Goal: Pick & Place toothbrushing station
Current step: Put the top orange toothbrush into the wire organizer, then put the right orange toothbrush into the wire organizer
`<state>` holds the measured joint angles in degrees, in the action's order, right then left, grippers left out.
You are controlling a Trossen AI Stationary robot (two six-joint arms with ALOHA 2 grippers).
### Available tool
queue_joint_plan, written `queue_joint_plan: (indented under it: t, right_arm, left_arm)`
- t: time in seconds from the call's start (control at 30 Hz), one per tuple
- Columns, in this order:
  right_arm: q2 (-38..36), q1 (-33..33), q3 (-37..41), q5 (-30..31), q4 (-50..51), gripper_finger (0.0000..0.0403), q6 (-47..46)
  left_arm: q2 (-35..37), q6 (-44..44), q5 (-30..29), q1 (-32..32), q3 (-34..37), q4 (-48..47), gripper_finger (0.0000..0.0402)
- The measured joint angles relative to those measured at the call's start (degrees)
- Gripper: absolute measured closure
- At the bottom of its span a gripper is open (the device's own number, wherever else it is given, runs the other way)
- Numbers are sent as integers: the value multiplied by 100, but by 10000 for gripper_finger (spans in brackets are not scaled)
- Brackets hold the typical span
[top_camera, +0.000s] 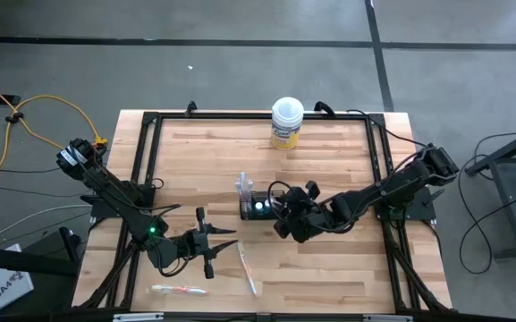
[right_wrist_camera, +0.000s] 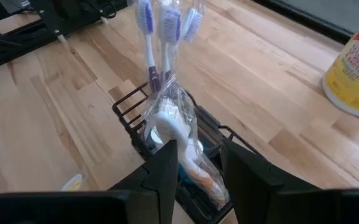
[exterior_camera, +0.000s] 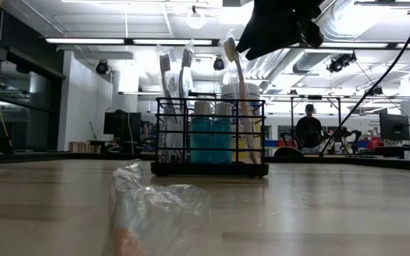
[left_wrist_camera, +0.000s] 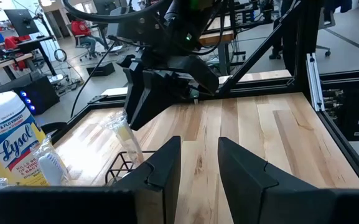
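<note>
A wrapped toothbrush [exterior_camera: 158,213] lies loose on the table [top_camera: 329,277] nearest the low camera: light, its film probably slippery, best pinched across the stiff handle. Mid-table stands the holder [exterior_camera: 209,136], a rigid wire basket carrying upright toothbrushes [right_wrist_camera: 162,25] and teal tubes [exterior_camera: 211,139]. The right gripper [right_wrist_camera: 195,163] hangs directly over it, fingers parted around a wrapped brush standing in the basket. The left gripper [left_wrist_camera: 199,163] waits nearer the front edge, slightly open and empty. The yellow tub [top_camera: 286,123] stands farthest back.
</note>
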<state>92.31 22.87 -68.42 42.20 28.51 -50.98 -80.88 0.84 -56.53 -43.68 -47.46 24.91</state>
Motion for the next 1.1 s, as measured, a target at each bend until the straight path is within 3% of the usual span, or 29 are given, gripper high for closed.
queue_joint_plan:
  t: [0.6, 0.9, 1.1]
  right_arm:
    - [-307, 86, 0, -217, -531, 289, 760]
    - [-297, 459, 0, -763, -984, 289, 527]
    - [-200, 827, 0, -781, -1559, 289, 478]
  left_arm:
    - [0, 46, 0, -2, 0, -2, 300]
    - [0, 109, 13, -186, 0, -46, 300]
    - [0, 321, -241, -410, 0, -215, 300]
